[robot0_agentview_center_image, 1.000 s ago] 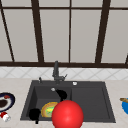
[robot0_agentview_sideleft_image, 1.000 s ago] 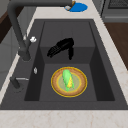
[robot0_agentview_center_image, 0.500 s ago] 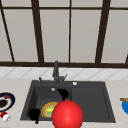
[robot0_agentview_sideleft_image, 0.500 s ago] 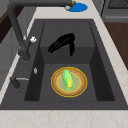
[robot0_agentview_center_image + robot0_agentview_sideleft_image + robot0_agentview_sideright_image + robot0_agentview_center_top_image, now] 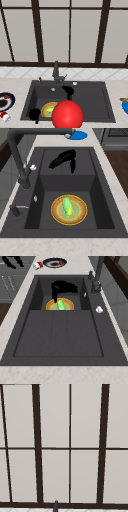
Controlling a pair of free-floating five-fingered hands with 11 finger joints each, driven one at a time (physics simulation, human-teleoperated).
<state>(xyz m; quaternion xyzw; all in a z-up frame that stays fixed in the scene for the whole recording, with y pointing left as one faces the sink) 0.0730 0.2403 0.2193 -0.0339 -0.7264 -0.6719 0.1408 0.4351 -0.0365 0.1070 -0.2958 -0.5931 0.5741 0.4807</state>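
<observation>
Now my right hand (image 5: 68, 90) hovers over the sink (image 5: 105, 105), fingers relaxed and w/ nothing held, just beyond the plate (image 5: 79, 215) w/ corn (image 5: 67, 207). Left hand (image 5: 34, 114) hangs near sink's front-left corner; grip I cannot tell.

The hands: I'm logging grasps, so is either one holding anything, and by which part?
Nothing is held. The right hand hangs over the sink, fingers straight, beyond the plate with corn. The left hand is by the sink's front-left corner.
</observation>
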